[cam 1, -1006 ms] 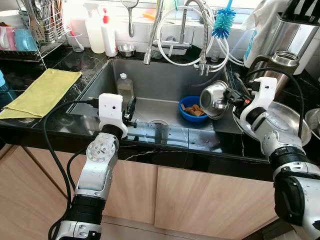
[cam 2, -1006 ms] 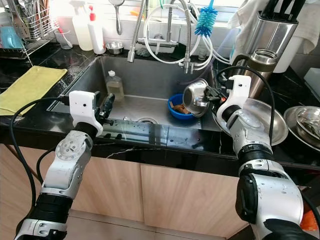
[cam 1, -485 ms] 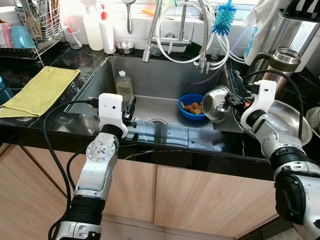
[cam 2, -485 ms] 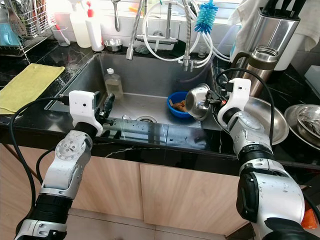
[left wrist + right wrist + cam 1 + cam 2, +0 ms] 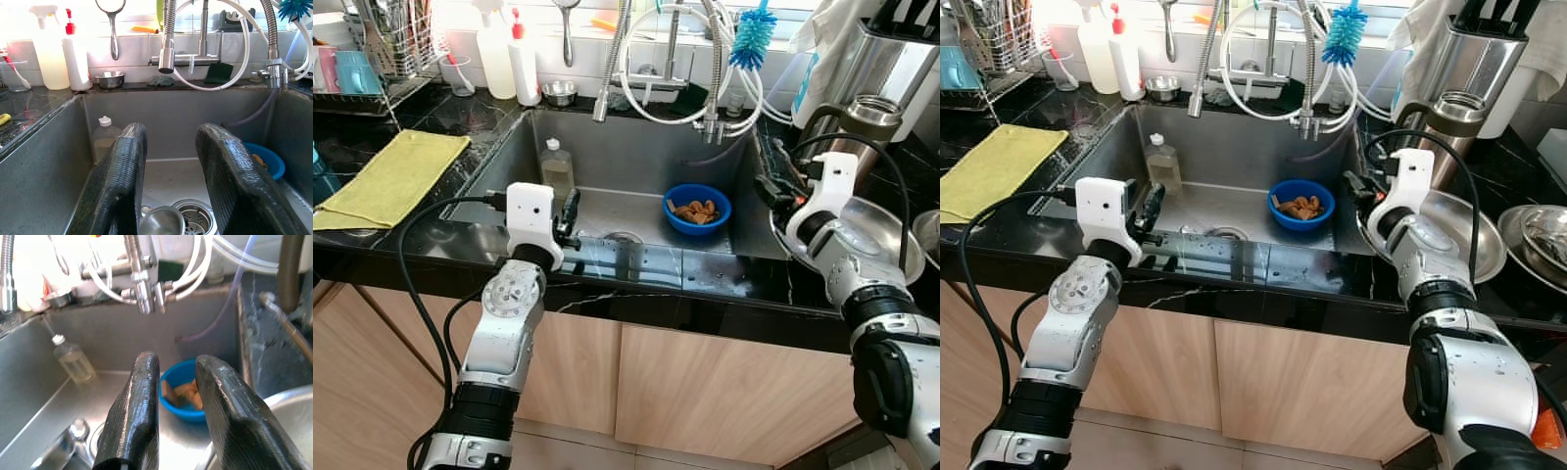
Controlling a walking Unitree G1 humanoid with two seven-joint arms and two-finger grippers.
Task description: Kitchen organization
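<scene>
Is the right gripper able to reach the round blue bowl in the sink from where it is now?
Probably yes. The right gripper, open and empty, hangs at the sink's right edge, and the round blue bowl sits just below and beside it, with nothing between them.

We see a black counter [image 5: 705,284] around a steel sink [image 5: 636,157]: yellow cloth [image 5: 396,176] at nine o'clock, spray bottles [image 5: 509,59] at eleven, steel bowl [image 5: 876,230] at three.
</scene>
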